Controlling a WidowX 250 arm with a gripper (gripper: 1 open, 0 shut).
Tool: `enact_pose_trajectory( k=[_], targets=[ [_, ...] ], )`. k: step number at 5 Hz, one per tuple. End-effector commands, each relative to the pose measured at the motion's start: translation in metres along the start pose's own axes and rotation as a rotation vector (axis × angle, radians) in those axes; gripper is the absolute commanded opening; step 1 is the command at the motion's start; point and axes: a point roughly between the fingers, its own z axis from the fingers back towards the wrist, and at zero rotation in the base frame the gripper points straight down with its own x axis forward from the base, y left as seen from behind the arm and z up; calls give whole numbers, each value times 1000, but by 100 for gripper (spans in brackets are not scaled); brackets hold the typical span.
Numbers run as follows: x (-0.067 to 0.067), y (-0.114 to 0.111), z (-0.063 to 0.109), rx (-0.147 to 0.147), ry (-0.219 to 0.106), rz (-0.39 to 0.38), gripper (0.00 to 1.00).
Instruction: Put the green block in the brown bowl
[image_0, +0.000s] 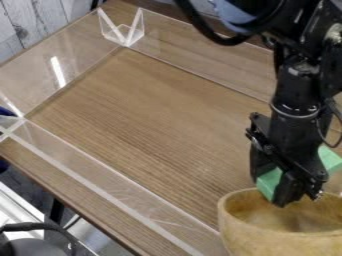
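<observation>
**Block held at the bowl's rim**

The gripper (290, 183) pointed straight down, its black fingers clenched on the green block (273, 184). The block showed as a bright green patch between the fingers, at their lower end, and a second bit of green stuck out on the right side of the gripper, higher up. The block was off the table (147, 110).

Directly below and slightly in front of the gripper sat the brown bowl (254, 225), in the lower right corner of the view, only partly in the picture. The fingertips hung just over its far rim; whether they touched the wood could not be told. The bowl's hollow looked bare where it showed.

To the left of the gripper the wood-grain table stretched away, bounded by a clear wall (94, 170). Well beyond the gripper, at the far edge, stood a small clear bracket (122, 27).
</observation>
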Motion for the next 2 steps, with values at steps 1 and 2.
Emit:
enact_pose_trajectory(
  k=[1, 2],
  targets=[
    [3, -6, 13, 1, -45, -18, 0],
    [3, -7, 16, 1, -51, -18, 0]
  ],
)
